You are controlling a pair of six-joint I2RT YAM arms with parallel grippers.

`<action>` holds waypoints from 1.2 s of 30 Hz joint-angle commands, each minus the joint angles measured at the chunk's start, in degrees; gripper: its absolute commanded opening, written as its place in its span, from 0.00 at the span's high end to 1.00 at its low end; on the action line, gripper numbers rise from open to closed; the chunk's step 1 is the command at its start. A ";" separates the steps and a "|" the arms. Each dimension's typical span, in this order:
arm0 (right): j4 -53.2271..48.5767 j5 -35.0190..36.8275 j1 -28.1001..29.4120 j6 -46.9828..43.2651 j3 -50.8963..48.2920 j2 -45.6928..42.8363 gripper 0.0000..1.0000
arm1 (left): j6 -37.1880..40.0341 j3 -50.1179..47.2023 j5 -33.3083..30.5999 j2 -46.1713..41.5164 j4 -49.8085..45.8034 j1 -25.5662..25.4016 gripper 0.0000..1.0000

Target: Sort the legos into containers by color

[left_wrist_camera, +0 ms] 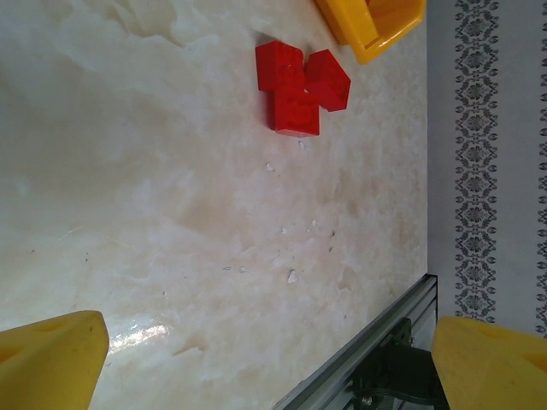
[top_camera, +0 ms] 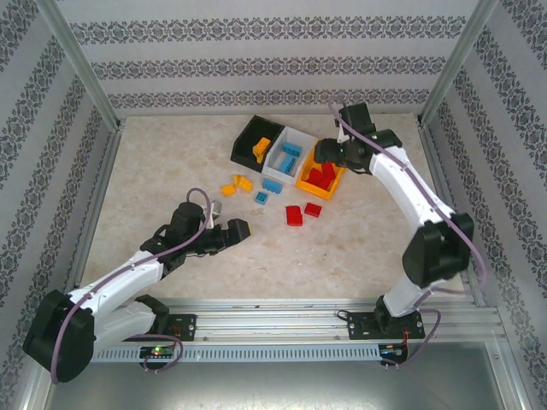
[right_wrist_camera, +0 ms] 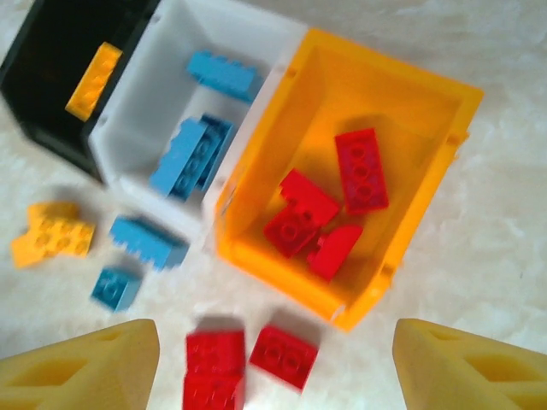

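Observation:
Three joined containers stand at the back: a black bin (top_camera: pixel 246 141) (right_wrist_camera: pixel 43 51), a white bin (top_camera: pixel 301 137) (right_wrist_camera: pixel 171 94) and an orange-yellow bin (top_camera: pixel 313 191) (right_wrist_camera: pixel 282 273). An orange lego (right_wrist_camera: pixel 94 81) lies in the black bin, blue legos (right_wrist_camera: pixel 197 154) in the white one, several red legos (right_wrist_camera: pixel 325 218) in the orange-yellow one. Loose on the table are orange (top_camera: pixel 238 184) (right_wrist_camera: pixel 53 235), blue (top_camera: pixel 272 185) (right_wrist_camera: pixel 147 241) and red legos (top_camera: pixel 294 214) (right_wrist_camera: pixel 214 371) (left_wrist_camera: pixel 299 85). My right gripper (top_camera: pixel 326 154) (right_wrist_camera: pixel 278 376) hovers open over the orange-yellow bin. My left gripper (top_camera: pixel 235 231) (left_wrist_camera: pixel 273 367) is open above bare table.
Aluminium frame posts and patterned walls close in the table on three sides. A metal rail (left_wrist_camera: pixel 367 350) (top_camera: pixel 282 303) runs along the near edge by the arm bases. The orange-yellow bin's corner (left_wrist_camera: pixel 372 21) shows beyond the loose red legos.

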 commanded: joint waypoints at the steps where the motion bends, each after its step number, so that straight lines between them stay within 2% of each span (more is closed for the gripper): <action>1: -2.05 -0.22 2.76 0.87 -7.38 -4.48 0.25 | 0.44 -0.29 -1.15 -1.95 -1.66 0.02 0.00; 6: -2.39 1.53 8.10 2.65 -16.47 -10.06 0.22 | 0.35 -1.07 -1.42 -3.71 -2.27 0.02 0.00; 10: -0.97 2.48 11.70 4.02 -21.35 -10.41 0.19 | 0.53 -1.42 -1.94 -5.31 -3.24 0.09 0.00; 14: 0.28 3.51 12.10 5.38 -23.36 -7.45 0.19 | 0.13 -1.70 -1.93 -6.40 -3.81 0.09 0.00; 25: 9.29 8.28 11.74 21.05 -23.94 0.32 0.18 | 0.35 -2.14 -2.34 -9.03 -5.90 0.18 0.00; 36: 12.27 13.24 12.17 25.07 -21.61 7.30 0.19 | 3.21 -1.93 -2.75 -13.60 -12.34 1.21 0.00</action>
